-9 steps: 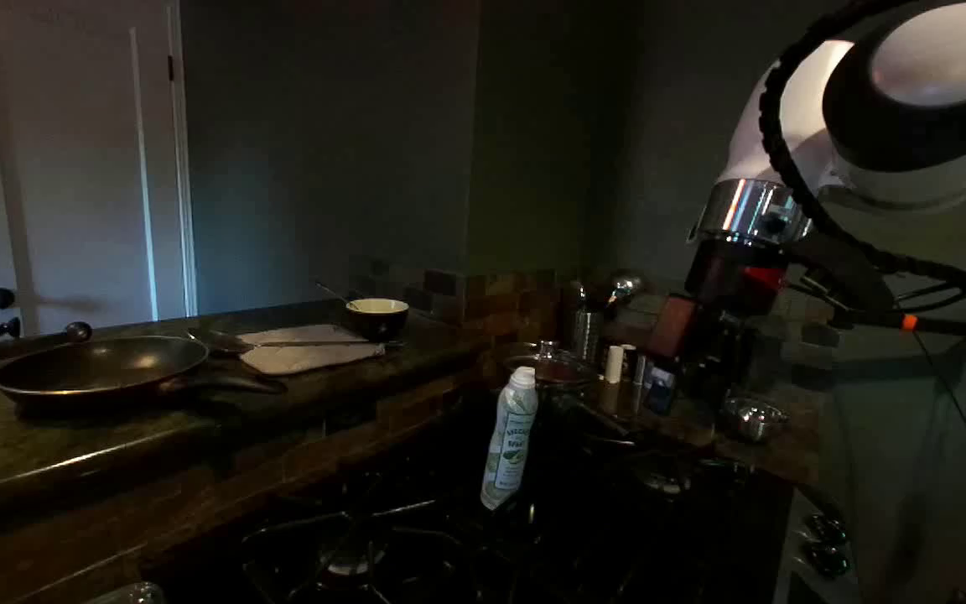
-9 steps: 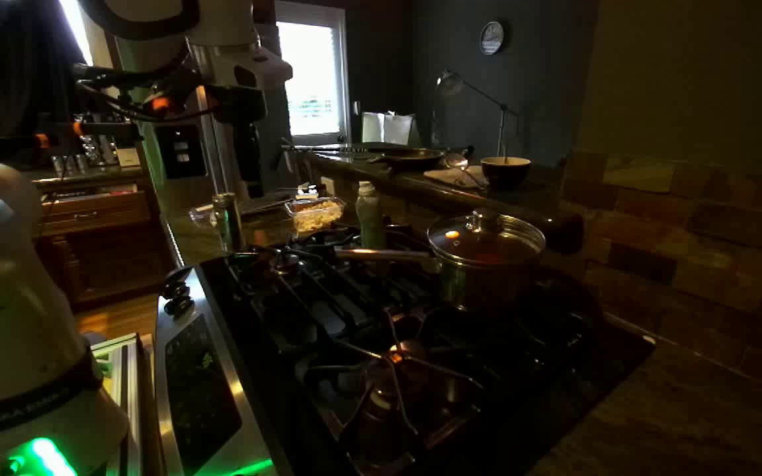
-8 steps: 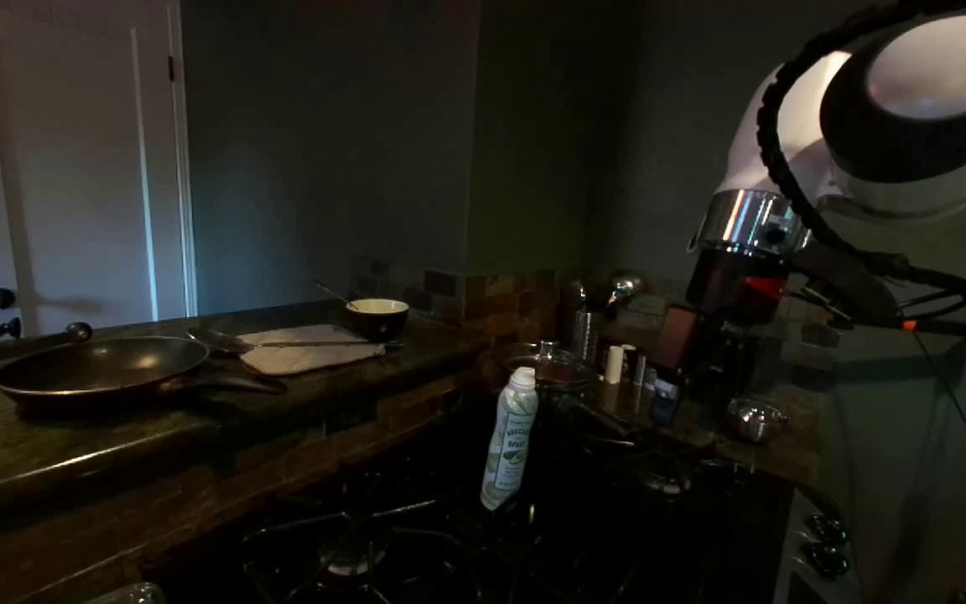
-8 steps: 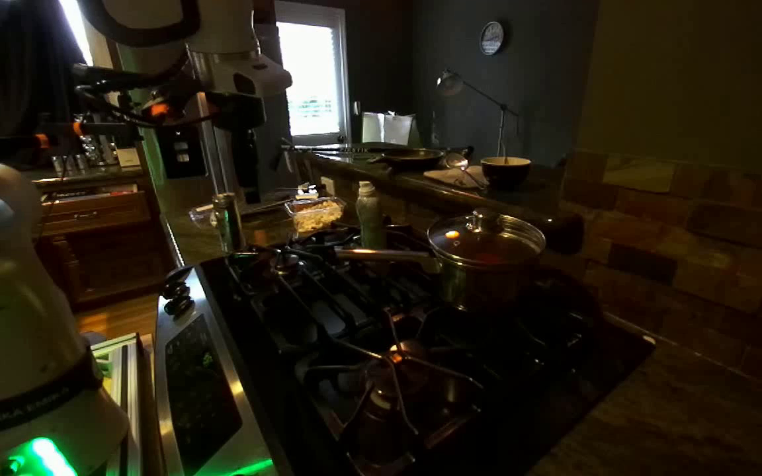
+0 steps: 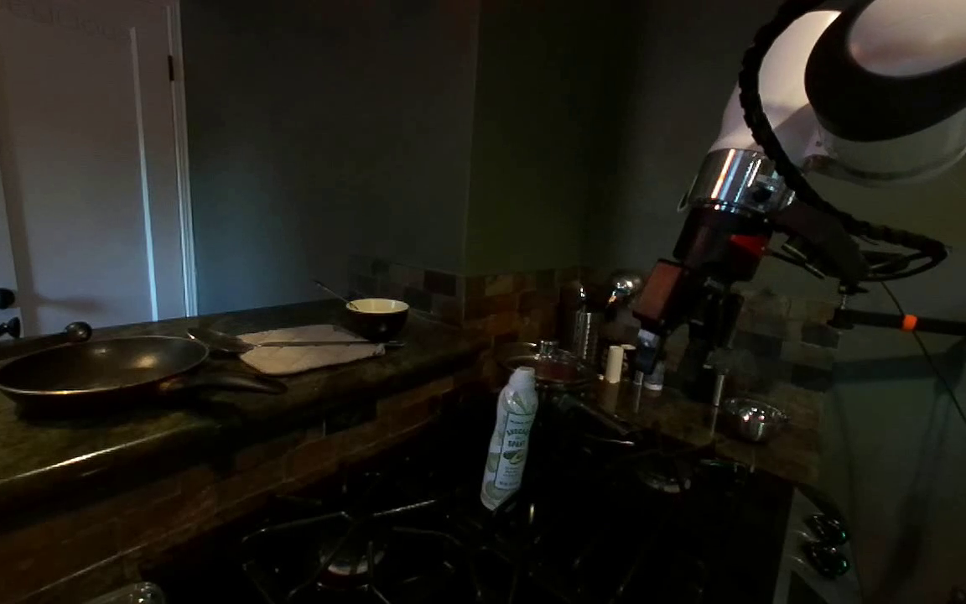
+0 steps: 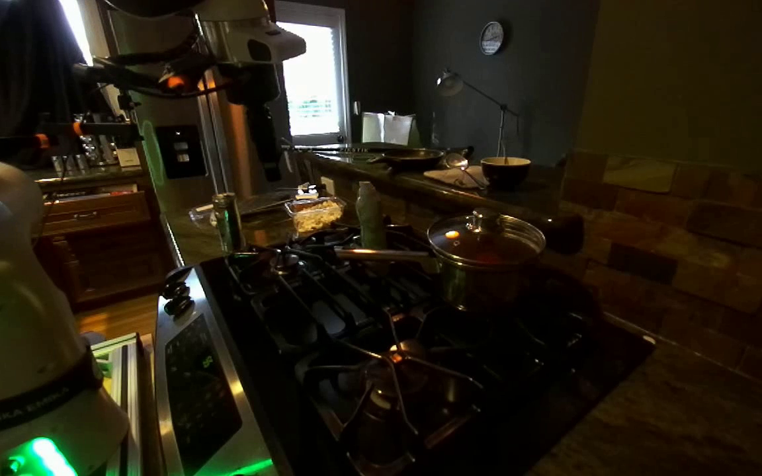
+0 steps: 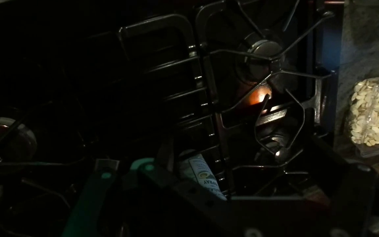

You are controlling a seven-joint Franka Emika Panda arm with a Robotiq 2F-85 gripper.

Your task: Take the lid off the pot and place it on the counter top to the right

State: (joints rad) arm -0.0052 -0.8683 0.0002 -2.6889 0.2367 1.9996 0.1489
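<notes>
The pot (image 6: pixel 487 287) stands on a far burner of the stove, its long handle pointing towards the spray can. Its glass lid (image 6: pixel 487 243) with a clear knob sits flat on it. The lid (image 5: pixel 552 366) also shows behind the can in an exterior view. The pot cannot be made out in the wrist view. The mottled dark counter top (image 5: pixel 30 445) runs along the side with a thick edge. My gripper (image 7: pixel 242 148) hangs above the stove, its dark fingers spread apart with nothing between them. It shows in both exterior views (image 5: pixel 680 365) (image 6: pixel 274 175), apart from the lid.
A spray can (image 5: pixel 510 440) stands upright on the stove. A frying pan (image 5: pixel 106 369), a cloth with a ladle (image 5: pixel 311 351) and a bowl (image 5: pixel 376 319) stand on the counter top. A clear box of nuts or seeds (image 6: pixel 315 215) and a grinder (image 6: pixel 226 221) stand beyond the stove.
My gripper has risen and shifted sideways, leftward in one exterior picture and rightward in the other. The lid and pot have not moved.
</notes>
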